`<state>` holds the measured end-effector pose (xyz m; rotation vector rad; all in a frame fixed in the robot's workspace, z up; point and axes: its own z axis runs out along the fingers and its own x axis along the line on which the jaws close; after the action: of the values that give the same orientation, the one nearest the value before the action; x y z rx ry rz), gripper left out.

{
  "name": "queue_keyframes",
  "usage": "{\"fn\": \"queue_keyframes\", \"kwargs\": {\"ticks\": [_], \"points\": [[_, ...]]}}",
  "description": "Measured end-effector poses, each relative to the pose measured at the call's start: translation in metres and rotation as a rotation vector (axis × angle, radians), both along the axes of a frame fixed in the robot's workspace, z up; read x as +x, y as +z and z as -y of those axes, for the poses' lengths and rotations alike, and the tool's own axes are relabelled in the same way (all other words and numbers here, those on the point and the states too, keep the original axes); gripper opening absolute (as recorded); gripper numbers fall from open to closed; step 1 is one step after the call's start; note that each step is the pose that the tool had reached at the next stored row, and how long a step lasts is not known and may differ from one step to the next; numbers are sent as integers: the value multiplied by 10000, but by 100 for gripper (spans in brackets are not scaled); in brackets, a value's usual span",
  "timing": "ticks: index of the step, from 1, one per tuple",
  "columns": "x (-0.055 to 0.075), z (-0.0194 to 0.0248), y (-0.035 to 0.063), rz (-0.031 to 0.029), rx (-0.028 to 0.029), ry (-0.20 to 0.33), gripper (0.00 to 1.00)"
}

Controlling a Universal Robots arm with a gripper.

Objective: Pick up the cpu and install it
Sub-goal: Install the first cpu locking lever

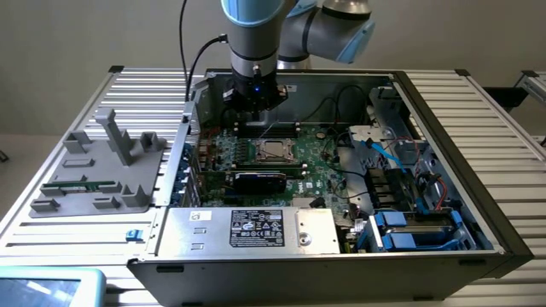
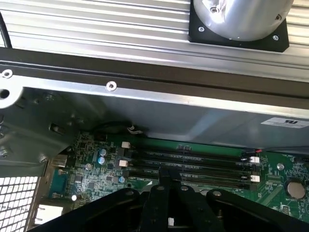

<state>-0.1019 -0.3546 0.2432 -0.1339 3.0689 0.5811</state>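
At the exterior view's left, a grey holder (image 1: 94, 173) lay on the desk (image 1: 503, 160), cradling a green memory stick (image 1: 81, 187), presumably a parking spot for parts awaiting fitting. Further right, inside the open computer case (image 1: 341, 268), the gripper (image 1: 256, 120) hung low over the memory slots (image 2: 193, 166), its jaws pinched together with nothing visible between them. Just in front of it, the cpu (image 1: 273, 151) appeared to lie flat in the socket (image 1: 252, 152), silver top up, apart from the gripper. Blue drive bays (image 1: 418, 230) occupied the right.
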Motion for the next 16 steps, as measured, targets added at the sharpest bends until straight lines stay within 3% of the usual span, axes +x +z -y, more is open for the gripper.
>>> {"fn": "queue_keyframes", "kwargs": {"ticks": [4, 9, 16], "points": [[5, 6, -1, -6, 1, -9, 9], [44, 17, -19, -105, -16, -5, 9], [64, 17, -96, -105, -28, 76, 9]]}}
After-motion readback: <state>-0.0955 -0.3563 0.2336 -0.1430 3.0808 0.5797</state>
